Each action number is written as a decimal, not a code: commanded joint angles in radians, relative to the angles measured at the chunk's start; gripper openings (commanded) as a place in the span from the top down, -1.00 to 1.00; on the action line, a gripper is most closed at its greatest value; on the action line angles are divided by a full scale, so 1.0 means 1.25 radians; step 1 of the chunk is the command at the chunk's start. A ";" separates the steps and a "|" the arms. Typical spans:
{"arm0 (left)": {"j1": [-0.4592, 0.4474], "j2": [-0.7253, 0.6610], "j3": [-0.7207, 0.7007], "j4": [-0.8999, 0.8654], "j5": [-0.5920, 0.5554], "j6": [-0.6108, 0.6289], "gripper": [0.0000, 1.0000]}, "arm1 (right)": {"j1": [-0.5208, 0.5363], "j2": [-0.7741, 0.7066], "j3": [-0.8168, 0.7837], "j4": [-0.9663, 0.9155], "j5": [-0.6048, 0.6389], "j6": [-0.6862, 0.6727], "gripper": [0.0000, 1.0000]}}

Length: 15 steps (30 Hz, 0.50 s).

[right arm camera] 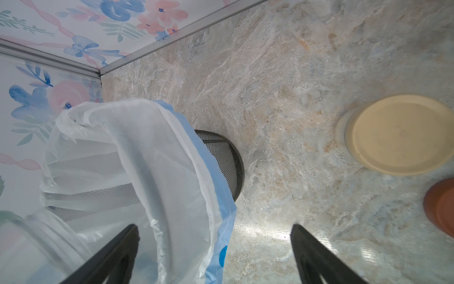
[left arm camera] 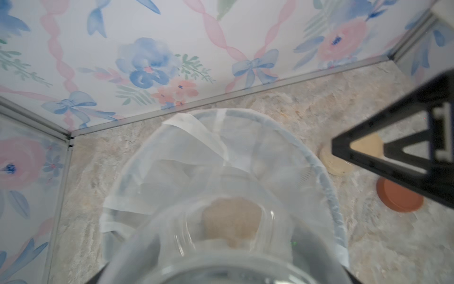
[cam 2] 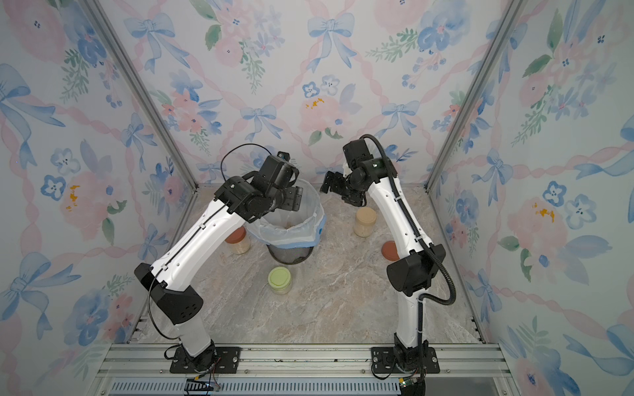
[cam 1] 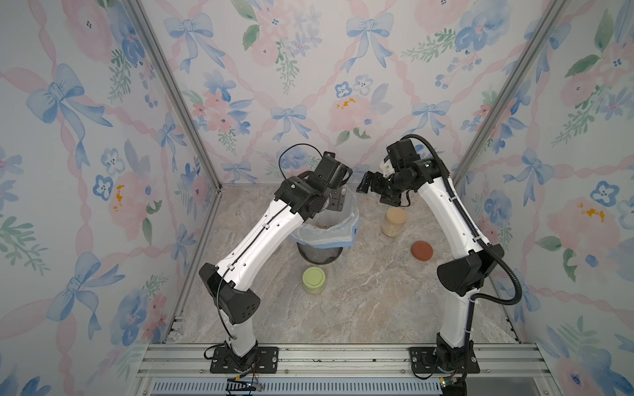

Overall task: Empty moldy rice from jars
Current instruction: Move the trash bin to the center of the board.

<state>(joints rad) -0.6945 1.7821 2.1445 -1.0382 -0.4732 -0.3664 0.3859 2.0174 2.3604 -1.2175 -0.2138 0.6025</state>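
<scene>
My left gripper [cam 1: 334, 202] is shut on an open clear glass jar [left arm camera: 221, 258], held tipped over the mouth of the dark mesh bin [cam 1: 353, 226]. Tan moldy rice [left arm camera: 231, 218] shows through the glass; I cannot tell whether it sits in the jar or on the liner. In both top views a brownish patch [cam 2: 286, 226] lies low inside the liner. My right gripper [cam 1: 368, 183] hangs open and empty beside the bin's rim, above a beige-lidded jar [cam 1: 395, 222]. A green-lidded jar [cam 1: 314, 280] stands in front of the bin. A rust-red-lidded jar [cam 2: 237, 240] stands behind my left arm.
A loose rust-red lid [cam 1: 422, 251] lies flat on the marble table near my right arm. The bin's white liner with a blue hem [right arm camera: 196, 152] drapes over the mesh [right arm camera: 228, 157]. Wallpapered walls close in the back and both sides.
</scene>
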 commanded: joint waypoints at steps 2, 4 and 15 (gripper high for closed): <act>0.000 -0.017 -0.011 0.077 0.004 0.008 1.00 | -0.001 0.008 0.020 0.007 -0.015 0.012 -0.95; 0.002 -0.026 -0.034 0.100 0.027 0.009 1.00 | -0.001 0.008 0.026 0.006 -0.026 0.013 -0.95; 0.040 -0.169 -0.269 0.344 0.188 0.026 1.00 | -0.001 -0.018 0.024 0.015 -0.100 0.123 -0.95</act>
<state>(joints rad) -0.6613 1.6428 1.8217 -0.7708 -0.2947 -0.3580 0.3859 2.0174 2.3764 -1.2072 -0.3035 0.7017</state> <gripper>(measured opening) 0.871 0.974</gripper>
